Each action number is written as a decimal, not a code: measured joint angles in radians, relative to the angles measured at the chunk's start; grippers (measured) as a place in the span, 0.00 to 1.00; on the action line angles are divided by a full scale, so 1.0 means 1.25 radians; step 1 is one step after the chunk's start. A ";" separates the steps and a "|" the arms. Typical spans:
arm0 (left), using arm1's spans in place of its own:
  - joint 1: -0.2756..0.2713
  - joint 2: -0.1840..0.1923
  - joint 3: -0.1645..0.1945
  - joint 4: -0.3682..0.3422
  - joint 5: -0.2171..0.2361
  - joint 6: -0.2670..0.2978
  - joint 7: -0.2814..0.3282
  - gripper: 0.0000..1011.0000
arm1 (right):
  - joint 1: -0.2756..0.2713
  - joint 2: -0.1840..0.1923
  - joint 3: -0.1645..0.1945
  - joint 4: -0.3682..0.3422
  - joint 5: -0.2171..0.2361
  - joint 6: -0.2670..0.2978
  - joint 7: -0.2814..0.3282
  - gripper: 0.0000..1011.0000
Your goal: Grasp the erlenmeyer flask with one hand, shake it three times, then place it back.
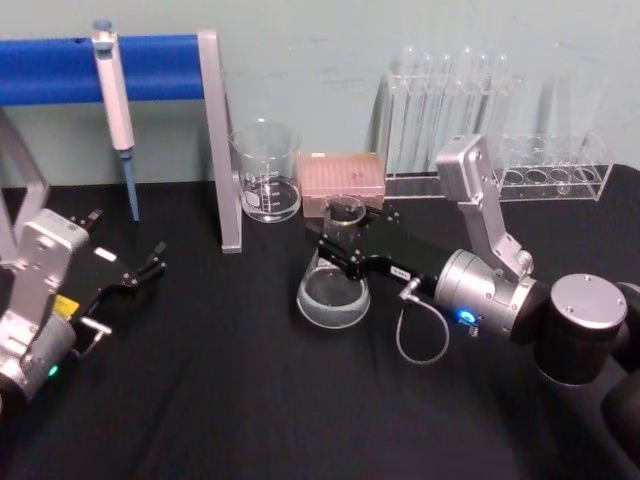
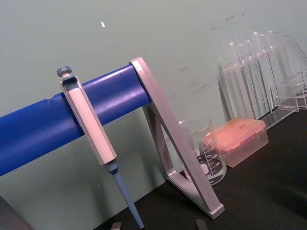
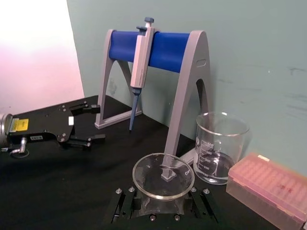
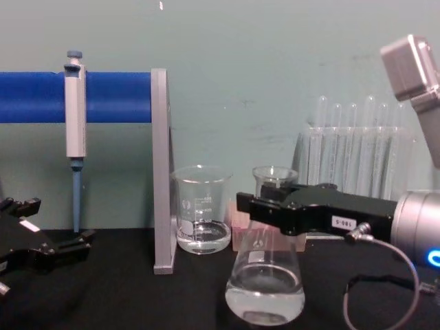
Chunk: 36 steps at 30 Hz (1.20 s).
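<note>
The erlenmeyer flask is clear glass with a little liquid in its wide base, and it is held mid-table. From the right, my right gripper reaches in and is shut on the flask's neck just under the rim. In the chest view the black fingers clamp the neck of the flask. Whether the base touches the table I cannot tell. The right wrist view looks down into the flask's mouth, held by the gripper. My left gripper rests open at the left, away from the flask.
A glass beaker and a pink tip box sit just behind the flask. A blue pipette stand with a hanging pipette fills the back left. A test tube rack stands at the back right.
</note>
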<state>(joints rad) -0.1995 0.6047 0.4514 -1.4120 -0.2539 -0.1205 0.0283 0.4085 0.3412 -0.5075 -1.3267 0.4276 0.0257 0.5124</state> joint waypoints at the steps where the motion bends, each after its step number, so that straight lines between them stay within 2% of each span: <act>1: 0.000 0.000 0.000 0.000 0.000 0.000 0.000 0.99 | 0.000 -0.001 0.000 0.002 -0.001 -0.001 0.000 0.45; 16: 0.000 0.000 0.000 0.000 0.000 0.000 0.000 0.99 | 0.004 -0.017 -0.007 0.041 -0.029 -0.005 -0.003 0.45; 36: 0.000 0.000 0.000 0.000 0.000 0.000 0.000 0.99 | 0.009 -0.031 -0.010 0.070 -0.042 0.000 0.007 0.45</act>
<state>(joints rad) -0.1996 0.6047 0.4514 -1.4120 -0.2539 -0.1205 0.0283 0.4203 0.3019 -0.5205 -1.2398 0.3752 0.0262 0.5212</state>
